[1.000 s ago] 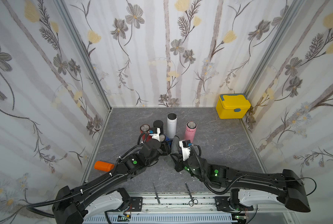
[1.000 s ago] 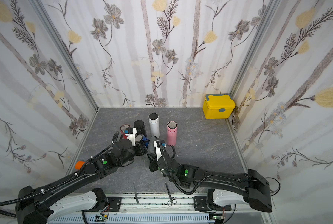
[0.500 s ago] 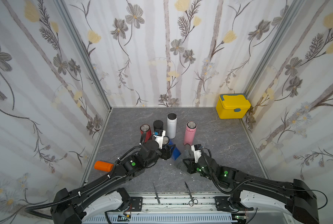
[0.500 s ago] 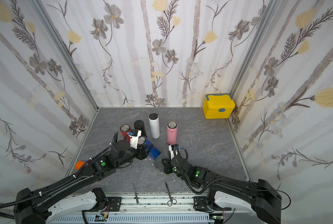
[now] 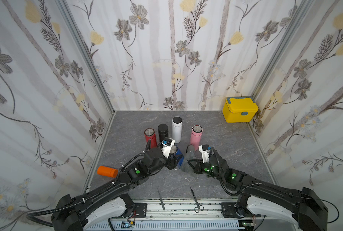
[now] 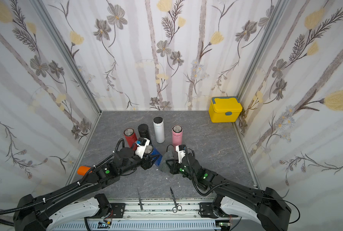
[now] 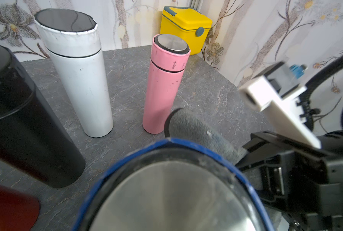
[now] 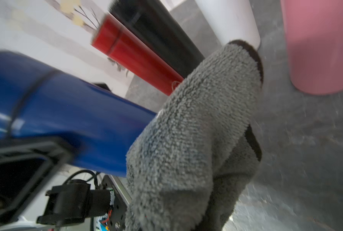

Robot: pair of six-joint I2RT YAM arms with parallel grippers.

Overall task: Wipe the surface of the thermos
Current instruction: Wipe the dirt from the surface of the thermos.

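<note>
A blue thermos (image 5: 179,154) with a steel lid (image 7: 172,196) is held tilted above the table by my left gripper (image 5: 171,162), which is shut on its body. My right gripper (image 5: 194,166) is shut on a grey fluffy cloth (image 5: 187,160). The cloth (image 8: 196,130) is draped against the lower right side of the blue thermos (image 8: 76,120). Both top views show the two grippers close together in the front middle of the table. In the wrist views the thermos and the cloth hide each gripper's own jaws.
Behind the grippers stand a red thermos (image 5: 150,135), a black one (image 5: 163,130), a white one (image 5: 176,128) and a pink one (image 5: 196,135). A yellow box (image 5: 239,110) sits at the back right, an orange cylinder (image 5: 106,171) at the left edge. Scissors (image 5: 195,202) and tweezers (image 5: 160,199) lie at the front.
My right gripper moved to the right and down with the cloth, and the cloth still lies against the blue thermos. My left gripper shifted the thermos slightly right.
</note>
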